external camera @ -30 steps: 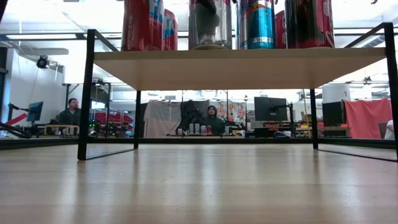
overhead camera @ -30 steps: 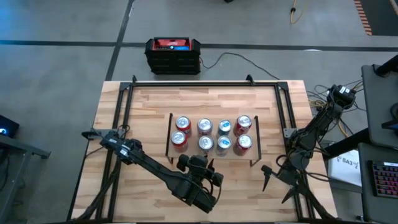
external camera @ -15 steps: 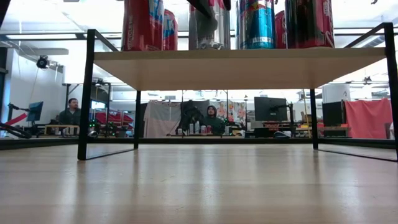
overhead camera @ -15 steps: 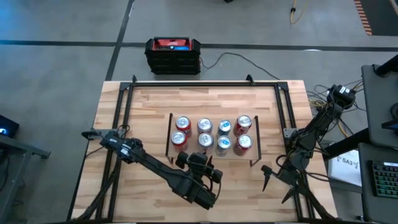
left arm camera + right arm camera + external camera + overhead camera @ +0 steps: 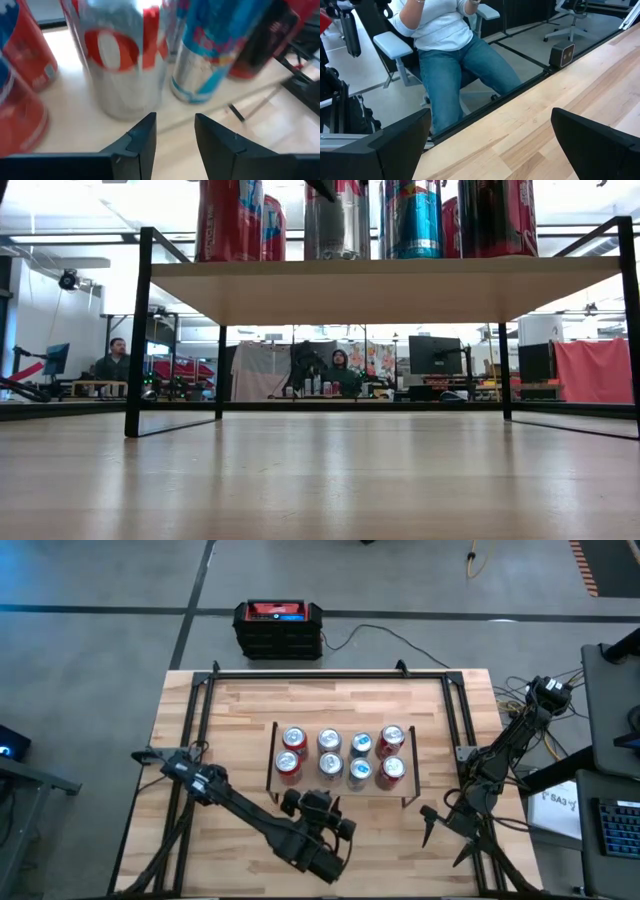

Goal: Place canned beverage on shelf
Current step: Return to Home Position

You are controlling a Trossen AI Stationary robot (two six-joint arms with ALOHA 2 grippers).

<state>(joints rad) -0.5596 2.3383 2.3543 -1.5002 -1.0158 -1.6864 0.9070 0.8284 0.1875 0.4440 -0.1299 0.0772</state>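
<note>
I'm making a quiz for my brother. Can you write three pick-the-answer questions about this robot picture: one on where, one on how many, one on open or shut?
1. Where do the cans stand?
A. on the floor
B. on the shelf
C. in a box

2. How many cans are there?
A. four
B. six
C. eight

3. What is the left gripper doing?
A. squeezing a can
B. open and holding nothing
C. lying under the shelf

Answers:
1 B: the high view shows every can on the small board.
2 C: they stand in two rows of four.
3 B: the left wrist view shows a bare gap between its fingers.
</note>
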